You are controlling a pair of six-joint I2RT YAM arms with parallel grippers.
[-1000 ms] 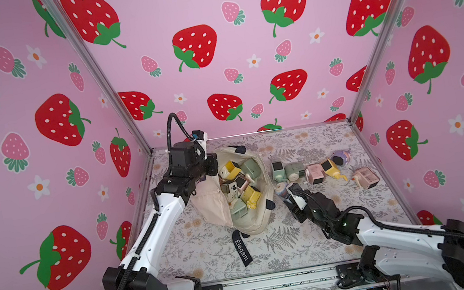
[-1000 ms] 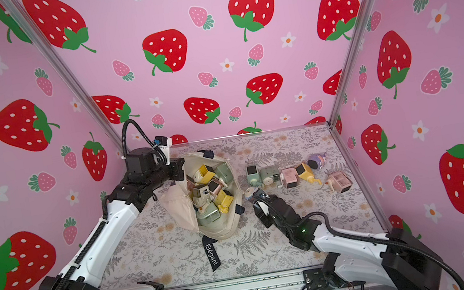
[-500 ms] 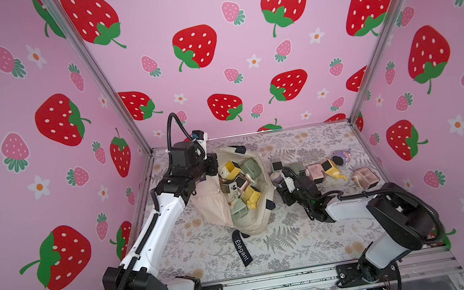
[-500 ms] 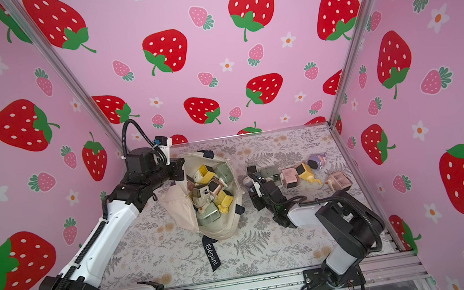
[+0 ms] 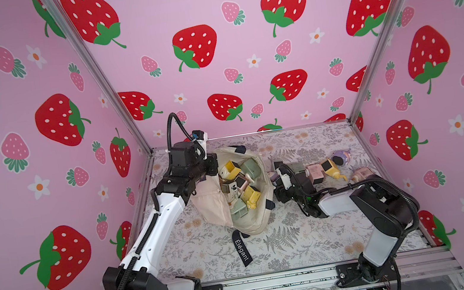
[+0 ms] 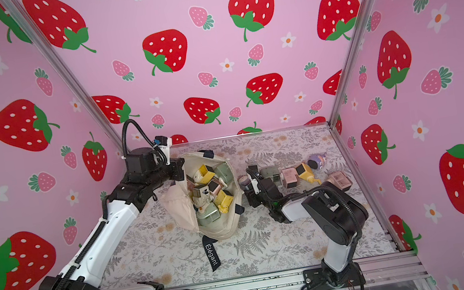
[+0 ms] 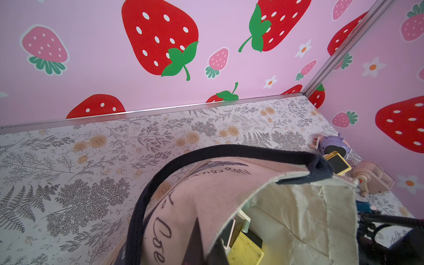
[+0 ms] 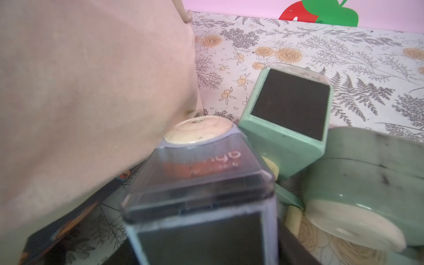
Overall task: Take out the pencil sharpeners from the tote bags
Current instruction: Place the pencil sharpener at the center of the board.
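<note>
The cream tote bag (image 5: 211, 205) lies on the floral table with its mouth open. Several pencil sharpeners fill it, among them a yellow one (image 5: 229, 169) and a green one (image 5: 249, 166). My left gripper (image 5: 212, 167) is shut on the bag's far rim and holds it up; the wrist view shows the fabric (image 7: 183, 206) draped over the jaws. My right gripper (image 5: 276, 181) sits low beside the bag, opening around a blue pencil sharpener (image 8: 199, 195) with a dark window. That sharpener looks blurred and fills the space between the fingers.
More sharpeners lie on the table right of the bag: green (image 5: 295, 167), pink (image 5: 316, 172), yellow (image 5: 329, 167), purple (image 5: 341, 157) and pink (image 5: 363, 174). Two green ones (image 8: 286, 110) stand just beyond my right gripper. The black Elegant strap (image 5: 242, 250) trails forward.
My right arm has folded and brought its gripper back and left, from the front of the bag's side to the sharpeners beside it. The left arm and bag have not moved.
</note>
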